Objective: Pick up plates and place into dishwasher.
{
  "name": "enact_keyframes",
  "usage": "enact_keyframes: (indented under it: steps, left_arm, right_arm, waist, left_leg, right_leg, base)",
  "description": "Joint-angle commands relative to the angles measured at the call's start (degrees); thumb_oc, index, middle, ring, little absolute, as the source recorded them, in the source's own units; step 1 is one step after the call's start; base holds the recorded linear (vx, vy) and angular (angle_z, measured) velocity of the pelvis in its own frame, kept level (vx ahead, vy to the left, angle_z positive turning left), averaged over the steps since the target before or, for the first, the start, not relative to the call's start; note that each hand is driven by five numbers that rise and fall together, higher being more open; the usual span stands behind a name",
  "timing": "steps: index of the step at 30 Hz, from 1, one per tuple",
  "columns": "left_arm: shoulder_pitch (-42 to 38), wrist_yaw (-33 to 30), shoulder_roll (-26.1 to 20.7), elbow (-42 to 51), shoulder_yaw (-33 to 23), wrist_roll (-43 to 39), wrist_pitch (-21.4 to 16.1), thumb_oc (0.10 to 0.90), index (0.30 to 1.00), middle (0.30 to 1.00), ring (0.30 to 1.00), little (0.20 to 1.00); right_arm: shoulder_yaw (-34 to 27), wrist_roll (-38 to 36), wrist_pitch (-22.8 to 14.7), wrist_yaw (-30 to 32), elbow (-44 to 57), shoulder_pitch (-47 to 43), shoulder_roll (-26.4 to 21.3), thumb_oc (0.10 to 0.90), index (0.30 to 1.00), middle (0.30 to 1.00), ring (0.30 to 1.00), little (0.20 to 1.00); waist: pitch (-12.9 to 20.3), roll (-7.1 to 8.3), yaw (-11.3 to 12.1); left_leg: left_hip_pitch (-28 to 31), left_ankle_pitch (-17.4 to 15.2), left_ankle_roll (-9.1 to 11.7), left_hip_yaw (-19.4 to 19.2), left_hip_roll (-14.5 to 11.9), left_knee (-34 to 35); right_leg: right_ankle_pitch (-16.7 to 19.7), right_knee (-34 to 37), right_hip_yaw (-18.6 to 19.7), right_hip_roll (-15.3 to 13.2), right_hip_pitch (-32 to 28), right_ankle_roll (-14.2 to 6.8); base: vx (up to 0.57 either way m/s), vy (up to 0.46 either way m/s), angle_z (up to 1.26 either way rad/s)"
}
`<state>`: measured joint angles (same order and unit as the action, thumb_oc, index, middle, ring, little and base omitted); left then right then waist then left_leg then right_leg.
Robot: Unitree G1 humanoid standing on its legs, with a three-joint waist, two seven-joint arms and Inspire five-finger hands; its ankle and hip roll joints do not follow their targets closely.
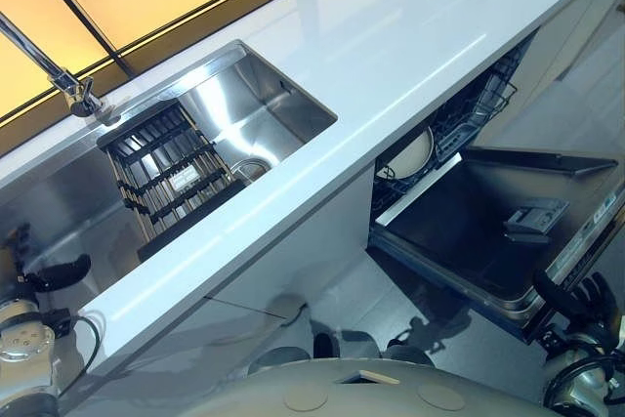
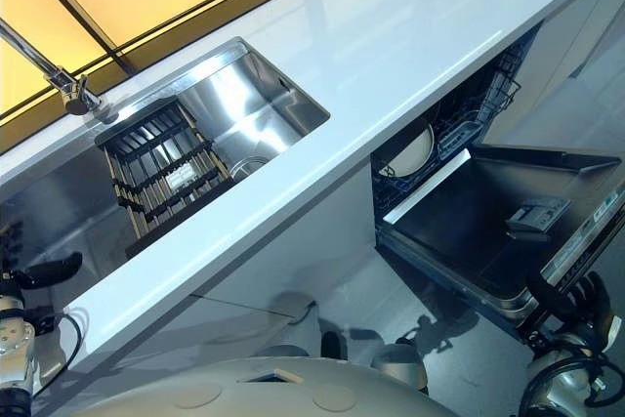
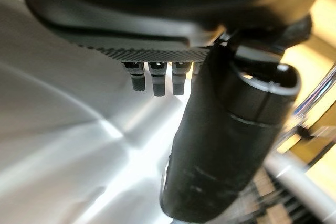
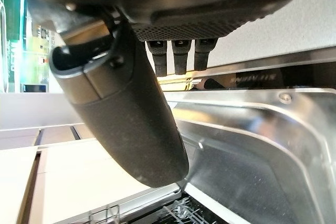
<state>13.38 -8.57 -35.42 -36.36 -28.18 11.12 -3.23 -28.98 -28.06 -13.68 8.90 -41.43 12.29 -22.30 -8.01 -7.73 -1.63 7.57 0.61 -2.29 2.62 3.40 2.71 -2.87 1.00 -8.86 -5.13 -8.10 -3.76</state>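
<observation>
The left robot hand (image 1: 59, 272) sits at the 8 o'clock edge of the head view, fingers relaxed and holding nothing, just over the sink (image 1: 249, 95) basin. A dark rack (image 1: 166, 173) in the sink, toward 10 o'clock, shows no plate that I can make out. The white surface (image 1: 391, 56) runs diagonally across. One plate (image 1: 410, 153) stands on edge in the dishwasher rack (image 1: 469, 114) at 3 o'clock, above the open door (image 1: 488, 222). The right robot hand (image 1: 576, 305), at 4 o'clock, is empty and loosely open, nearer that plate
</observation>
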Motion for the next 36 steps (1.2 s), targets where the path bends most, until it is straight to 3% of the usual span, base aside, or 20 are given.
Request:
enact_keyframes:
  steps: [1,3,4,7,11,13,14,16,17,19,20,21,29,34,36]
  left_arm:
    - [2.05,-1.18,-5.87,-3.25,1.99,10.40,5.60,0.800,0.900,0.900,0.900,0.900]
    - [1.70,-0.69,-6.81,-3.62,3.10,13.73,8.24,0.800,0.900,0.900,0.900,0.900]
    - [1.14,2.59,-7.52,-4.50,4.42,15.39,11.05,0.800,0.900,0.900,0.900,0.900]
    - [0.07,11.65,-7.21,-6.91,6.63,18.46,14.42,0.800,0.900,0.900,0.900,0.900]
    - [-1.18,21.93,-6.83,-9.38,8.79,16.14,13.46,0.800,0.900,0.900,0.900,0.900]
    - [-1.46,25.20,-6.85,-9.62,9.65,15.65,11.16,0.800,0.900,0.900,0.900,0.900]
    - [-1.64,31.95,-7.02,-8.62,10.37,10.21,10.52,0.800,0.900,0.900,0.900,0.900]
    - [-1.81,38.16,-6.61,-6.95,11.01,5.49,6.86,0.800,0.900,0.900,0.900,0.900]
    - [-1.79,44.37,-6.62,-3.24,11.32,-1.50,10.10,0.800,0.900,0.900,0.900,0.900]
    - [-1.79,49.73,-6.14,0.93,12.46,-8.11,9.14,0.800,0.900,0.900,0.900,0.900]
    - [-2.09,53.05,-6.23,5.17,12.51,-13.88,12.90,0.800,0.900,0.900,0.900,0.900]
    - [-2.34,54.90,-6.23,7.50,12.67,-16.88,15.01,0.800,0.900,0.900,0.900,0.900]
    - [-3.21,66.37,-8.67,12.33,14.91,-24.69,20.58,0.800,0.900,0.900,0.900,0.900]
    - [-6.75,67.07,-11.26,13.36,17.34,-33.11,21.35,0.800,0.900,0.900,0.900,0.900]
    - [-8.67,66.98,-12.76,13.22,18.50,-36.37,19.60,0.800,0.900,0.900,0.900,0.900]
  right_arm:
    - [-3.97,0.47,-3.88,0.45,5.25,-3.95,-4.91,0.800,0.900,0.900,0.900,0.900]
    - [-3.96,0.24,-4.28,0.66,5.10,-3.98,-4.95,0.800,0.900,0.900,0.900,0.900]
    - [-3.97,0.47,-4.61,0.60,4.39,-4.66,-5.01,0.800,0.900,0.900,0.900,0.900]
    - [-3.74,0.43,-4.00,1.16,4.66,-5.38,-5.51,0.800,0.900,0.900,0.900,0.900]
    - [-3.64,0.87,-3.53,1.85,5.00,-6.22,-5.89,0.800,0.900,0.900,0.900,0.900]
    - [-3.56,1.03,-3.65,2.10,4.98,-6.32,-5.93,0.800,0.900,0.900,0.900,0.900]
    - [-3.81,1.41,-3.02,2.44,5.73,-6.41,-6.06,0.800,0.900,0.900,0.900,0.900]
    - [-4.25,1.64,-2.40,2.67,6.40,-6.37,-6.20,0.800,0.900,0.900,0.900,0.900]
    - [-4.72,1.55,-2.22,2.57,6.28,-6.36,-6.62,0.800,0.900,0.900,0.900,0.900]
    - [-5.46,1.66,-1.74,2.22,5.96,-6.66,-7.29,0.800,0.900,0.900,0.900,0.900]
    - [-5.87,1.53,-1.72,1.81,5.25,-6.93,-7.91,0.800,0.900,0.900,0.900,0.900]
    - [-6.06,1.60,-1.95,1.52,4.51,-7.17,-8.18,0.800,0.900,0.900,0.900,0.900]
    - [-5.47,-0.78,-2.57,1.49,4.50,-8.32,-11.09,0.800,0.900,0.900,0.900,0.900]
    - [-5.37,-2.09,-9.04,5.05,8.78,-11.40,-14.38,0.800,0.900,0.900,0.900,0.900]
    - [-5.47,-4.30,-11.23,7.20,10.70,-13.65,-15.51,0.800,0.900,0.900,0.900,0.900]
  waist:
    - [-1.21,2.01,0.99]
    - [-1.26,1.83,0.96]
    - [-1.28,1.67,0.82]
    - [-1.55,1.27,0.57]
    - [-1.81,0.69,0.25]
    - [-1.94,0.52,0.15]
    - [-2.11,0.38,-0.07]
    - [-2.29,0.28,-0.13]
    - [-2.56,0.15,-0.11]
    - [-2.92,0.01,0.03]
    - [-3.28,0.03,0.18]
    - [-3.52,0.03,0.32]
    - [-5.56,1.27,0.93]
    - [-9.89,2.64,1.00]
    - [-12.76,3.67,1.00]
  left_leg:
    - [-2.64,-3.76,-1.95,-1.72,3.02,-3.32]
    - [-2.72,-3.69,-1.95,-1.76,3.08,-3.18]
    - [-2.75,-3.66,-1.94,-1.96,3.07,-3.04]
    - [-2.85,-3.47,-1.96,-2.08,3.10,-2.95]
    - [-2.88,-3.81,-2.15,-2.50,3.15,-3.17]
    - [-2.87,-3.94,-2.17,-2.58,3.19,-3.32]
    - [-2.99,-4.09,-2.20,-2.73,3.25,-3.57]
    - [-3.17,-4.13,-2.20,-2.85,3.28,-3.79]
    - [-3.35,-4.16,-2.31,-2.98,3.25,-4.01]
    - [-3.61,-4.16,-2.42,-3.01,3.24,-4.19]
    - [-3.86,-4.18,-2.58,-2.99,3.22,-4.35]
    - [-4.02,-4.20,-2.63,-3.02,3.18,-4.44]
    - [-6.16,-4.03,-3.17,-3.21,2.73,-6.43]
    - [-10.92,-4.94,-3.77,-4.02,2.42,-11.37]
    - [-15.11,-5.76,-4.15,-4.53,2.36,-15.25]
  right_leg:
    - [-2.80,-8.44,0.92,3.20,8.06,0.83]
    - [-2.82,-8.44,0.76,3.17,8.13,0.72]
    - [-2.78,-8.49,0.75,3.12,8.27,0.61]
    - [-2.68,-8.67,0.83,3.10,8.54,0.55]
    - [-2.53,-8.69,1.04,3.19,8.97,0.47]
    - [-2.38,-8.67,1.09,3.18,9.13,0.40]
    - [-2.27,-8.63,1.33,3.19,9.26,0.37]
    - [-2.17,-8.59,1.39,3.18,9.35,0.32]
    - [-2.12,-8.72,1.50,3.17,9.48,0.28]
    - [-1.97,-8.86,1.63,3.20,9.76,0.15]
    - [-1.89,-9.08,1.79,3.26,10.09,0.20]
    - [-1.82,-9.26,1.79,3.26,10.32,0.15]
    - [-0.80,-10.62,2.01,3.27,12.21,0.01]
    - [-0.20,-12.60,2.80,3.08,15.26,-0.08]
    - [0.09,-14.71,3.34,3.02,18.56,-0.03]
  base:
    - [0.00,0.000,0.00]
    - [-0.02,-0.011,-0.05]
    - [-0.01,-0.007,-0.03]
    - [0.00,0.000,0.00]
    - [0.00,0.000,0.00]
    - [0.00,0.000,0.00]
    - [0.00,0.000,0.00]
    - [0.00,0.000,0.00]
    - [0.00,0.000,0.00]
    - [0.00,0.000,0.00]
    - [-0.02,0.015,0.04]
    - [-0.02,0.014,0.04]
    - [-0.01,-0.003,0.01]
    - [-0.10,-0.032,0.03]
    - [-0.25,-0.050,0.01]
